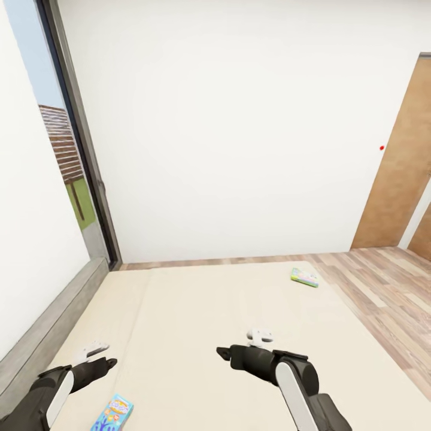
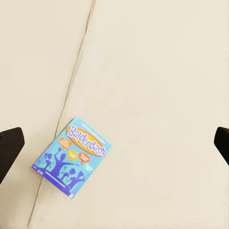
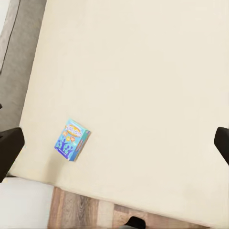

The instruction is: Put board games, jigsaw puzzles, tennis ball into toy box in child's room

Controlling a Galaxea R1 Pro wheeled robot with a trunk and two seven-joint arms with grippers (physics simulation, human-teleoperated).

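Observation:
A blue board game (image 1: 112, 413) lies flat on the beige bed (image 1: 197, 311), close to its near edge, just right of my left gripper (image 1: 91, 349). The left wrist view looks straight down on that box (image 2: 72, 156), and the open left gripper (image 2: 114, 143) hovers above it without touching. A pastel board game with a green edge (image 1: 304, 277) rests near the bed's far right corner. My right gripper (image 1: 260, 336) hangs open over the middle of the mattress, and its wrist view catches the blue box (image 3: 71, 140). The table, toy box, jigsaw puzzles and tennis ball are out of view.
A low grey headboard (image 1: 48, 326) runs along the bed's left side under a tall dark-framed window (image 1: 75, 149). Wood-plank floor (image 1: 383, 287) lies right of the bed, with a brown door (image 1: 401, 167) in the far right wall.

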